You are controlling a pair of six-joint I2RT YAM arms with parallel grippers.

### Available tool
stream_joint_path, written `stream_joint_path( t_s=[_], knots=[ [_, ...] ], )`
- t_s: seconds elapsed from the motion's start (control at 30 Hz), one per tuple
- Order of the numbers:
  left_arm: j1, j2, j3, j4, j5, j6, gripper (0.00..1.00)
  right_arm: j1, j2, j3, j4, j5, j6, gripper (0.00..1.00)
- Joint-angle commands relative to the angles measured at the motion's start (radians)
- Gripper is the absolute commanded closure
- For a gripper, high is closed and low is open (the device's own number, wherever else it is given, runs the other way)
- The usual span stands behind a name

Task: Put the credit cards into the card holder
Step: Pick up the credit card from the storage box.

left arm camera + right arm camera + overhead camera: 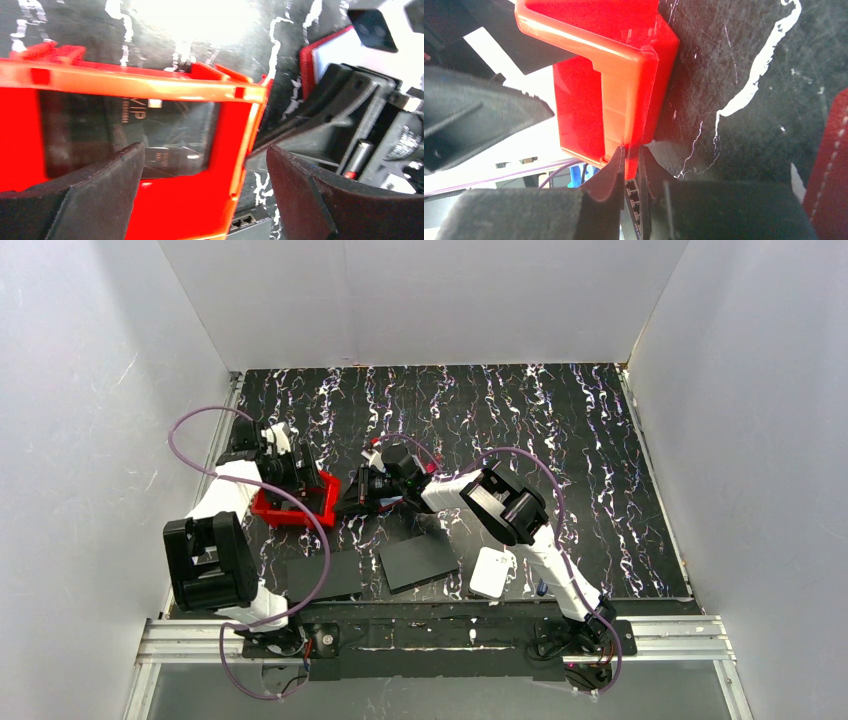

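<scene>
My right gripper (630, 159) is shut on the red bin's wall. It is right at the red bin's near corner. A flat black sheet shows below that corner in the left wrist view. My left gripper (205, 192) hangs open over the bin's right wall with nothing held: one finger is inside the bin, the other outside. A dark card marked VIP (145, 130) lies in the bin. The dark red stitched card holder (830, 165) is just right of my right gripper, and a white card (335, 45) lies on it.
The bright red open bin (295, 505) stands at the left. Two black flat sheets (322, 576) (418, 560) and a white rounded pad (492, 572) lie near the front edge. White walls close in three sides. The two grippers (305, 480) (358, 498) are close together.
</scene>
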Motion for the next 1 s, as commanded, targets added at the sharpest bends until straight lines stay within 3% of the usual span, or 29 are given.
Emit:
stream_joint_path(
  t_s=[0.0, 0.23, 0.47, 0.63, 0.8, 0.97],
  knots=[
    [-0.001, 0.054, 0.071, -0.102, -0.151, 0.039, 0.09, -0.003, 0.007, 0.044, 0.056, -0.005, -0.006, 0.99],
    [-0.005, 0.195, 0.082, -0.132, -0.044, 0.018, 0.09, -0.003, 0.001, 0.043, 0.057, -0.004, -0.006, 0.99],
    [-0.013, 0.143, 0.034, -0.05, 0.185, 0.019, 0.11, -0.003, 0.004, 0.048, 0.055, -0.002, -0.006, 0.99],
    [-0.016, 0.156, 0.029, -0.039, 0.275, 0.008, 0.2, -0.003, 0.005, 0.047, 0.055, -0.003, -0.006, 0.99],
    [-0.021, 0.16, 0.024, -0.056, 0.296, 0.018, 0.28, -0.003, 0.01, 0.047, 0.059, -0.006, -0.002, 0.99],
    [-0.021, 0.086, 0.028, -0.061, 0.2, 0.009, 0.21, -0.003, 0.014, 0.052, 0.06, -0.006, -0.001, 0.99]
  ],
)
